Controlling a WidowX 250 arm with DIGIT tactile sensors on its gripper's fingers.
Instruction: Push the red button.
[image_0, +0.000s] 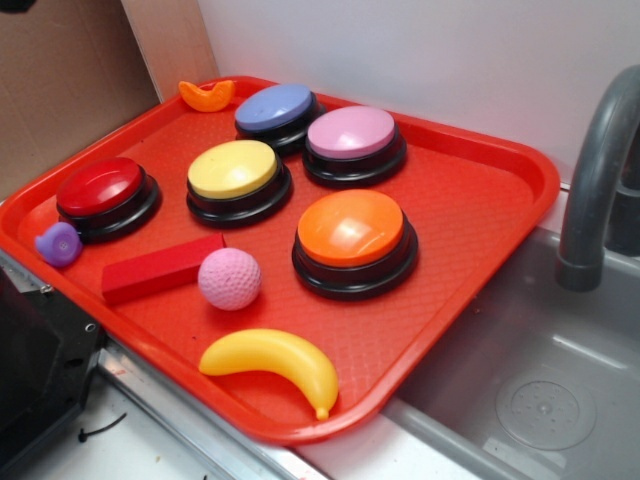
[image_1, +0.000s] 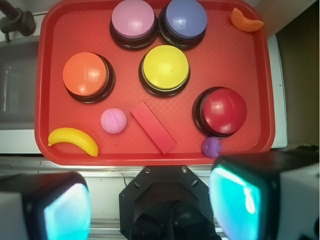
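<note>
A toy kitchen set-up: a grey plastic sink basin (image_0: 540, 390) with a moulded faucet (image_0: 595, 180) sits beside a red serving tray (image_0: 470, 200) of plastic play food.

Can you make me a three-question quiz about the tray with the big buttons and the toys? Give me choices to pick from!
1. What lies right beside the red button?
A. banana
B. small purple toy
C. pink ball

2. How many round buttons are on the red tray?
A. three
B. four
C. five

3. Is the gripper touching the red button?
A. yes, pressing it
B. no, it is well off the tray
C. yes, gripping it

Answers: 1 B, the purple toy sits against its base. 2 C, red, yellow, orange, pink and blue ones. 3 B, the wrist view shows both fingers short of the tray's edge.
</note>
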